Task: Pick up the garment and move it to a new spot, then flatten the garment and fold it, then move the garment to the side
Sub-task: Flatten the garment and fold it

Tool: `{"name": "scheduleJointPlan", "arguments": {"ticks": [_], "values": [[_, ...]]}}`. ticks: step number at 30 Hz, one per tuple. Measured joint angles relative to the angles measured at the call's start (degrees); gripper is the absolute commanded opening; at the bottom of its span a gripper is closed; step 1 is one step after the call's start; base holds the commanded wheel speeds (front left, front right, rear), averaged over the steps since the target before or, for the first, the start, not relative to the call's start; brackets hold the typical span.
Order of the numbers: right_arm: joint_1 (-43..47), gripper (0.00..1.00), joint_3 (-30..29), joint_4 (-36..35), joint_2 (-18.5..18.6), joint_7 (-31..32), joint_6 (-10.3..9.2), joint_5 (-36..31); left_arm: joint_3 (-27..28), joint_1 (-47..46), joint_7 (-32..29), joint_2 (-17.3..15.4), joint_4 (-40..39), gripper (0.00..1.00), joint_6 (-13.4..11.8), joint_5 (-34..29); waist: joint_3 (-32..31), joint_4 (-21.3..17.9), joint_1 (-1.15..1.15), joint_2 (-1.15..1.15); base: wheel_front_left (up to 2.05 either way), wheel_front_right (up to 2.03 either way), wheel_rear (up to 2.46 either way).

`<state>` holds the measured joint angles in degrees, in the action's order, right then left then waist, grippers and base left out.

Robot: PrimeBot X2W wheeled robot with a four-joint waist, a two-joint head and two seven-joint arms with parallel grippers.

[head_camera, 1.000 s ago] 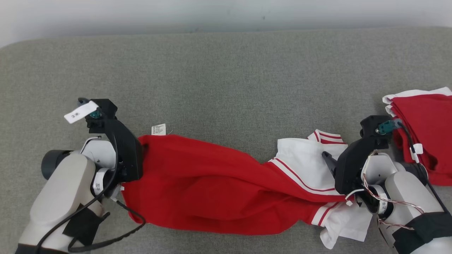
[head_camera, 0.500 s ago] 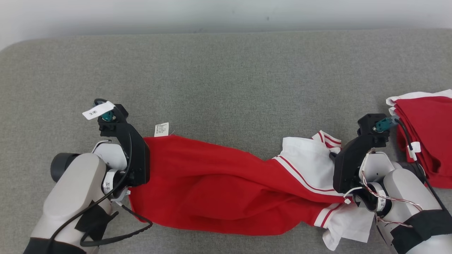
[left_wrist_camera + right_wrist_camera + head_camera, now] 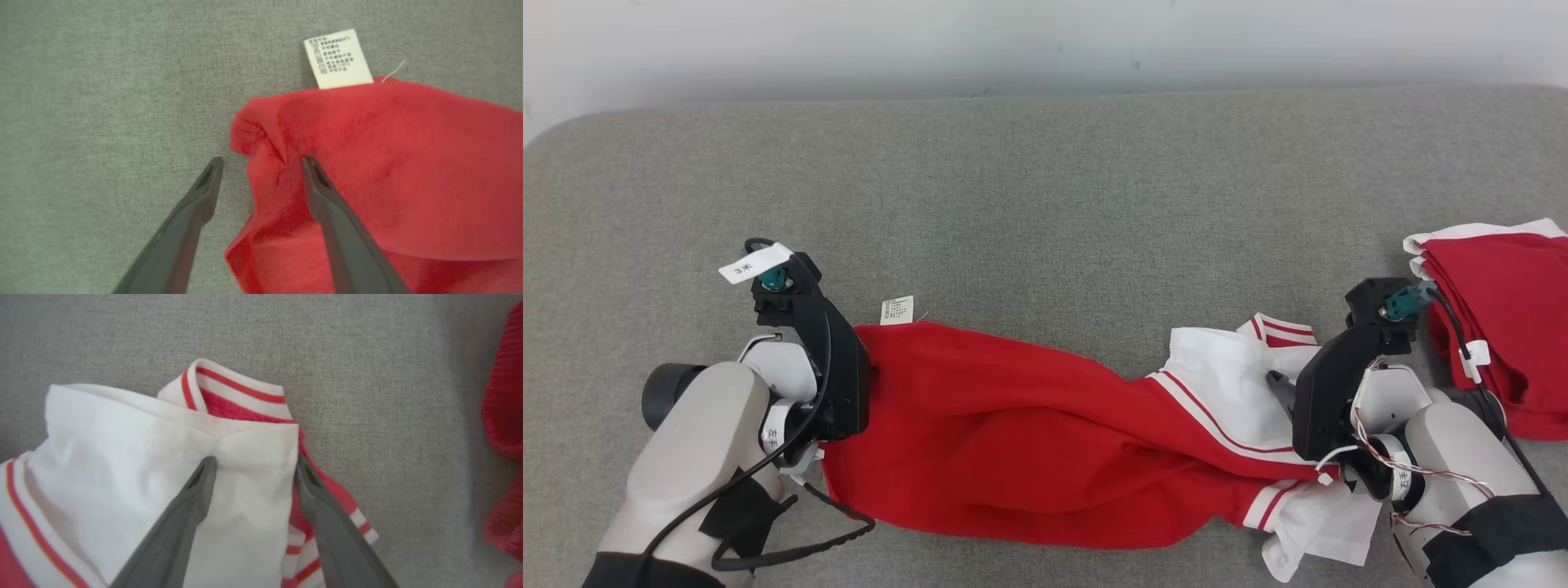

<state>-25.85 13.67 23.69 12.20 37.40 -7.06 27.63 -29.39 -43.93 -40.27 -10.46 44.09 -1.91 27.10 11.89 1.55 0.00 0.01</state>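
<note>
Both wide apart: left tool (image 3: 262,161) at garment (image 3: 1029,425) hem, right tool (image 3: 256,459) over its white end (bare cushion (image 3: 1045,204) beyond).

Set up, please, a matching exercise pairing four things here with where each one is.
1. white printed care label
2. second red and white garment
3. left gripper
4. right gripper

A. open over the white end of the stretched red and white garment
B. far right on the grey fabric surface
C. open at that garment's red corner
D. sticking out beyond that garment's red edge

Pairs: 1-D, 2-B, 3-C, 4-A
</note>
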Motion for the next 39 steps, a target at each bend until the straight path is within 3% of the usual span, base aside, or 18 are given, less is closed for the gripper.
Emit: {"name": "scheduleJointPlan", "arguments": {"ticks": [1, 2, 3, 4, 5, 6, 13, 19, 29, 33, 39], "values": [[0.1, 0.35, 0.0, 0.0, 0.0, 0.0, 0.00, 0.0, 0.0, -0.1, 0.1, 0.0, 0.2, 1.00, 0.3, 0.0, 0.0, 0.0, 0.00, 0.00, 0.00, 0.00, 0.00], [0.2, 0.27, 0.0, -0.1, -0.1, 0.0, 0.00, 0.0, 0.0, -0.1, 0.4, 0.0, 0.3, 1.00, 0.4, 0.0, 0.0, -0.1, 0.00, 0.00, 0.00, 0.00, 0.00], [0.3, 0.16, 0.0, -0.2, -0.2, 0.0, 0.00, 0.0, 0.0, -0.1, 0.6, 0.0, 0.5, 0.93, 0.4, 0.0, 0.0, -0.1, 0.00, 0.00, 0.00, 0.00, 0.00], [0.4, 0.00, 0.0, -0.3, -0.3, 0.0, 0.00, 0.0, 0.0, -0.1, 0.7, 0.0, 0.7, 0.47, 0.4, 0.0, 0.0, -0.2, 0.00, 0.00, 0.00, 0.00, 0.00], [0.4, 0.00, 0.0, -0.4, -0.4, 0.0, 0.00, 0.0, 0.0, -0.1, 1.1, 0.0, 0.8, 0.30, 0.4, 0.0, 0.0, -0.2, 0.00, 0.00, 0.00, 0.00, 0.00], [0.4, 0.00, 0.0, -0.4, -0.4, 0.0, 0.00, 0.0, 0.0, -0.1, 1.5, 0.0, 0.9, 0.00, 0.5, 0.0, 0.1, -0.3, 0.00, 0.00, 0.00, 0.00, 0.00], [0.4, 0.00, -0.4, -1.0, -0.4, -0.4, 0.00, 0.0, 0.3, -1.6, 4.1, 0.1, 1.5, 0.00, 0.5, -0.1, 0.2, -0.5, 0.00, 0.00, 0.00, 0.00, 0.00], [-2.1, 0.00, -3.4, -1.9, -0.8, -5.6, -0.01, -1.1, 1.2, -4.5, 9.8, 0.1, 1.2, 0.00, 0.5, -0.8, -0.6, -0.7, 0.00, 0.00, 0.00, 0.00, 0.00], [-11.9, 0.00, -12.6, -9.2, -1.4, -23.1, -0.08, -4.6, 4.2, -14.0, 30.2, -0.2, -7.3, 0.00, -0.6, -4.7, -2.8, -0.9, 0.00, -0.01, 0.00, 0.00, 0.00], [-8.1, 0.00, -10.8, -9.9, -0.6, -24.0, -0.07, -5.1, 3.8, -11.8, 36.2, -0.5, -10.2, 0.00, 0.5, -5.0, -3.5, -0.5, 0.00, -0.01, 0.00, 0.00, 0.00], [8.3, 0.00, -7.6, -6.6, -1.2, -21.7, 1.30, -4.4, -1.0, 3.3, 40.1, -0.5, -7.9, 0.00, 4.0, -5.0, -3.6, 0.5, 0.00, -0.01, 0.00, 0.00, 0.00]]}}
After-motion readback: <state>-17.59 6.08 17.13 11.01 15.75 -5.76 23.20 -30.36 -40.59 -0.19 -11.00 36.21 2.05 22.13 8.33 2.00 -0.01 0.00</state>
